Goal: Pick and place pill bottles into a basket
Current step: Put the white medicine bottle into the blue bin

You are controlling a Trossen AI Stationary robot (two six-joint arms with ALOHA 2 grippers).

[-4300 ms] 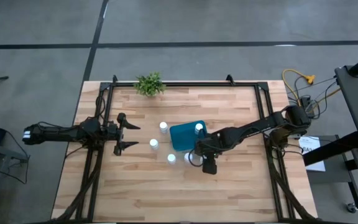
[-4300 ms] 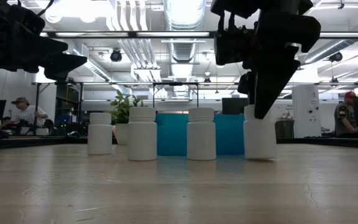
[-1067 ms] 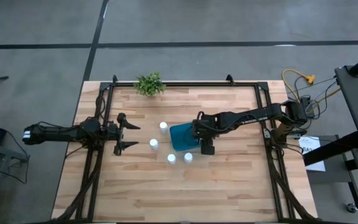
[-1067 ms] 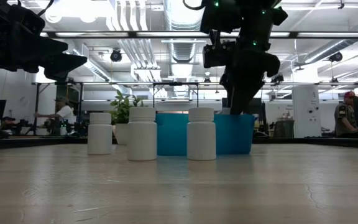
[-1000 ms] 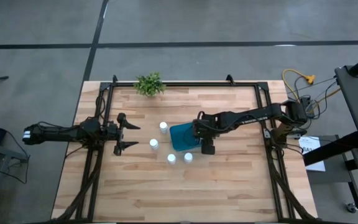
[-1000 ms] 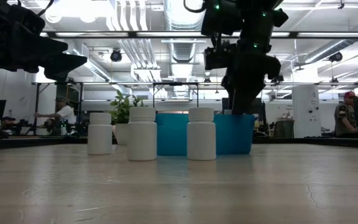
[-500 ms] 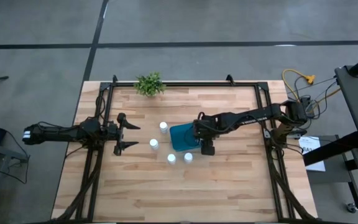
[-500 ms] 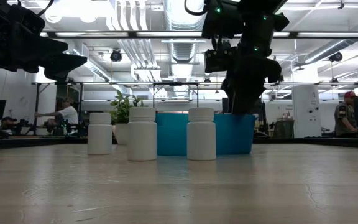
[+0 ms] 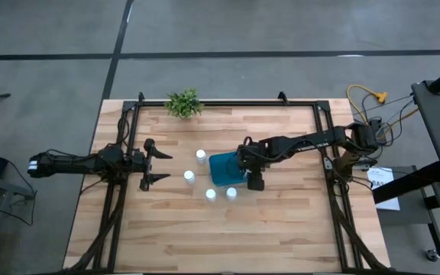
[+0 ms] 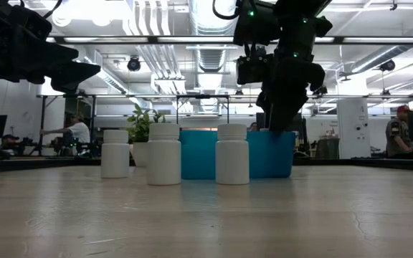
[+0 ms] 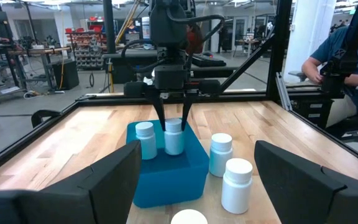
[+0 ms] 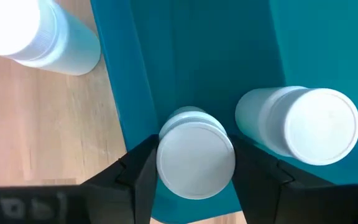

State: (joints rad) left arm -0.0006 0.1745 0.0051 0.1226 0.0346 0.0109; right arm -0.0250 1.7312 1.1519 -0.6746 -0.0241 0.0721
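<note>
Right gripper (image 12: 194, 165), fingers flanking the cap of a small white cylindrical pill bottle (image 12: 196, 160) standing inside the teal-blue rectangular plastic basket (image 12: 185, 56) beside another bottle (image 12: 303, 124): spread fully, rise straight, avoid tipping either; left gripper (image 9: 153, 160) wide open, idle.

Pale wood table (image 9: 281, 221), planked and satin, with a soft sheen in the low view. Bottles (image 10: 163, 154), smooth white plastic, matt, ribbed caps. Basket (image 11: 166, 168), teal plastic, smooth and slightly glossy. Right gripper (image 12: 195, 163) fingers (image 12: 135, 169), matt black plastic. Dark metal frame (image 9: 205, 103) along the table's edges.
</note>
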